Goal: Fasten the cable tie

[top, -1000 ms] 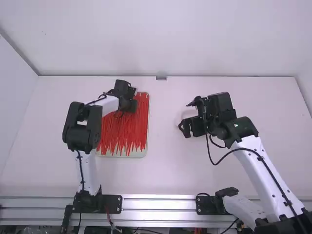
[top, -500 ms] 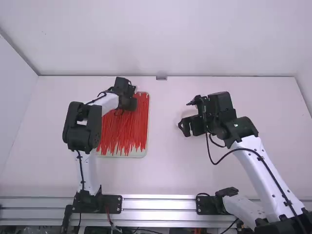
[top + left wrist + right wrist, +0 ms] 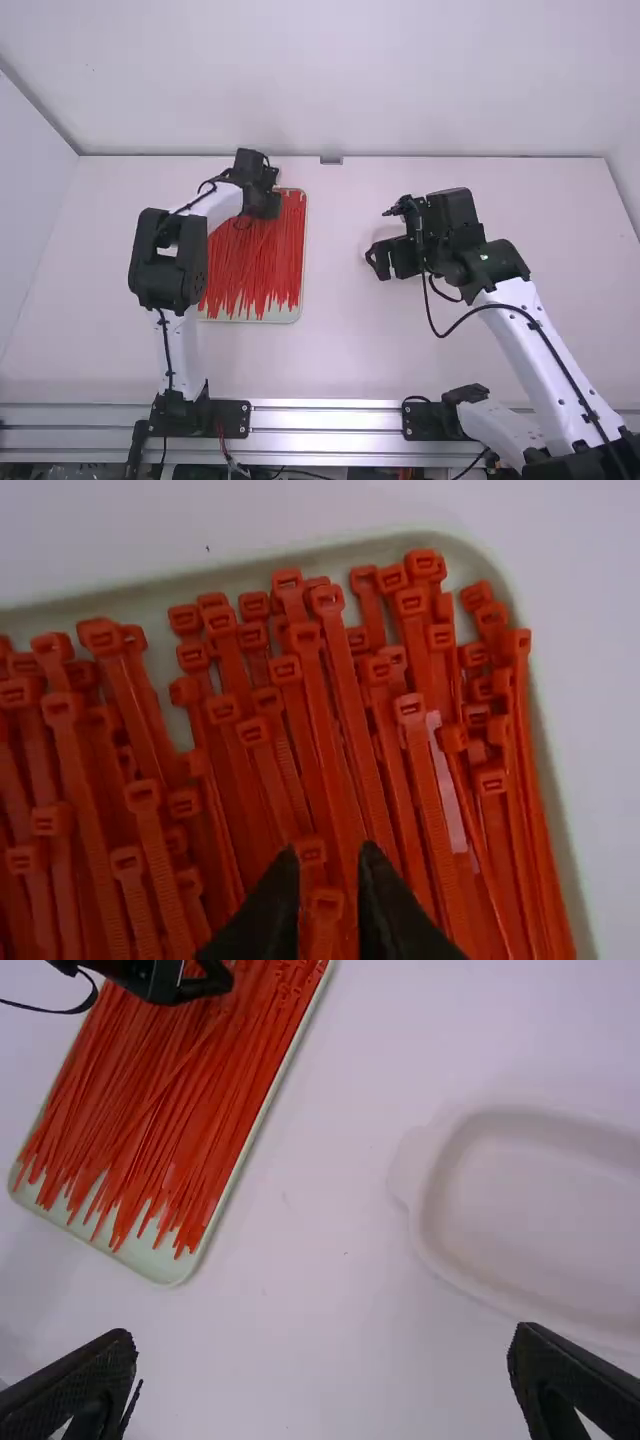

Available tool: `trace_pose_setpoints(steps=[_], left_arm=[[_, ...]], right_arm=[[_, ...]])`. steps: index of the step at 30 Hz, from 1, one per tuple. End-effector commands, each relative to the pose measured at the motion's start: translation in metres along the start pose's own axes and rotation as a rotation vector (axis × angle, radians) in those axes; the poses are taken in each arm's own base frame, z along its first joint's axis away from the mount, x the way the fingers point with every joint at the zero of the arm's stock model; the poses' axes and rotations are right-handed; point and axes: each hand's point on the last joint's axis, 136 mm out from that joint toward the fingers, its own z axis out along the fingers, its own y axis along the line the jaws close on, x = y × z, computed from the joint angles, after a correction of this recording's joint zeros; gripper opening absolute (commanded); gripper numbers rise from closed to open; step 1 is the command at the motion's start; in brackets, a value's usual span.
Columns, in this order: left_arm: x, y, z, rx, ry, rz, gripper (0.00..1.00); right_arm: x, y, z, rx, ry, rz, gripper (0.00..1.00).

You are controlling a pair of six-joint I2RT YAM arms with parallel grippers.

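Several red cable ties [image 3: 255,265] lie heaped lengthwise on a pale tray [image 3: 250,317] left of the table's middle. My left gripper [image 3: 262,205] is over the tray's far end. In the left wrist view its fingers [image 3: 285,905] stand close together over the ties' heads, still a little open, with one red cable tie [image 3: 316,865] seen below between them. My right gripper [image 3: 390,262] hangs right of the middle, above bare table. It is open wide [image 3: 320,1405] and holds nothing. The right wrist view also takes in the red cable ties [image 3: 160,1110] and the left gripper [image 3: 170,975].
A white oval dish [image 3: 540,1210] with nothing in it lies on the table near the right gripper. Walls bound the table at the back and left. Bare table lies between the red ties' tray [image 3: 165,1268] and the dish.
My left gripper has shifted a little toward the far end of the tray. The right arm has kept still.
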Motion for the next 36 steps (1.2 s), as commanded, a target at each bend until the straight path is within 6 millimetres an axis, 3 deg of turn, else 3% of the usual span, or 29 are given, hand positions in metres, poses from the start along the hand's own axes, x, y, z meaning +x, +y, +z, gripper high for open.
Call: trace_pose_setpoints(steps=[1, 28, 36], left_arm=[[0.001, -0.001, 0.003, -0.001, 0.013, 0.017, 0.17], [0.034, -0.001, 0.015, 0.012, 0.076, 0.013, 0.15], [0.034, 0.000, 0.016, 0.011, 0.071, 0.013, 0.15]], right_arm=[[-0.009, 0.002, -0.005, -0.002, -0.021, -0.006, 1.00], [-0.008, 0.001, -0.004, 0.002, -0.016, -0.004, 0.99], [-0.008, 0.001, -0.004, 0.002, -0.016, -0.003, 0.99]])
